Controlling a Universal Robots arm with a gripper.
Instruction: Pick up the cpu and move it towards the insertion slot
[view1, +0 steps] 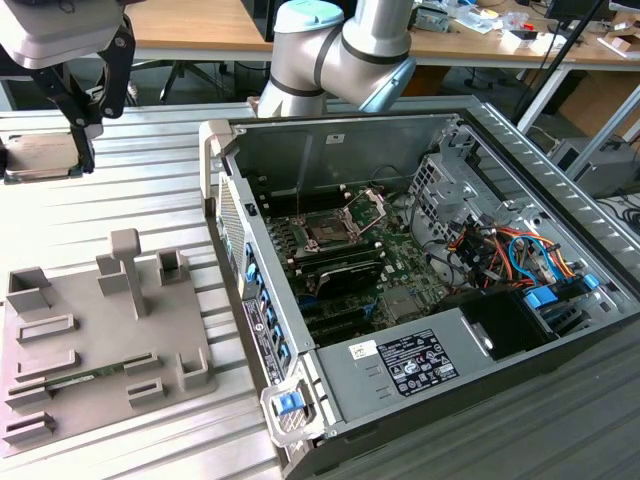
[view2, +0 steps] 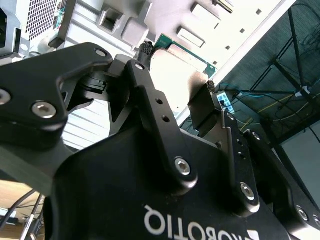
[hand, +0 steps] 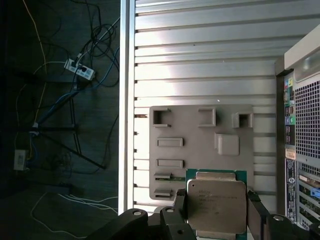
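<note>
One cpu (hand: 216, 206) here: flat square chip, matte silvery lid with a green edge round it, pinched in the gripper (view2: 179, 67). Two black fingers (view2: 150, 95), flat metal bars with bolt heads and ribbed tips, are clamped on opposite edges of the chip, so the pincer is closed on it.

In the exterior view the cpu sits at about 10 o'clock, held level and up off the table (view1: 150, 180), touching nothing but the fingers. The fingers point straight down there. The one arm (view1: 340, 45), smooth silver tubes with rounded joints and a pale blue cap, comes in at 12 o'clock.

One tray (view1: 100, 340), dull grey plastic, lies flat on the table at 8 o'clock in the exterior view, roughly 5 o'clock from the cpu and near it. In the first wrist view I count three boxy open posts in a row on it, one plain square pad, and four low rectangular frames in a column. The table is shiny ribbed metal slats.

One slot (view1: 330, 230), a dark square with a silvery frame, sits on the green motherboard (view1: 400, 270) inside the open case (view1: 330, 150). That's near the middle of the exterior view, about 4 o'clock from the cpu and well apart from it. Its thin metal bracket (view1: 372, 205) stands tilted up on the slot's 1 o'clock side. One case, grey sheet metal, with orange and blue cables (view1: 500, 250) bunched at 3 o'clock.
</note>
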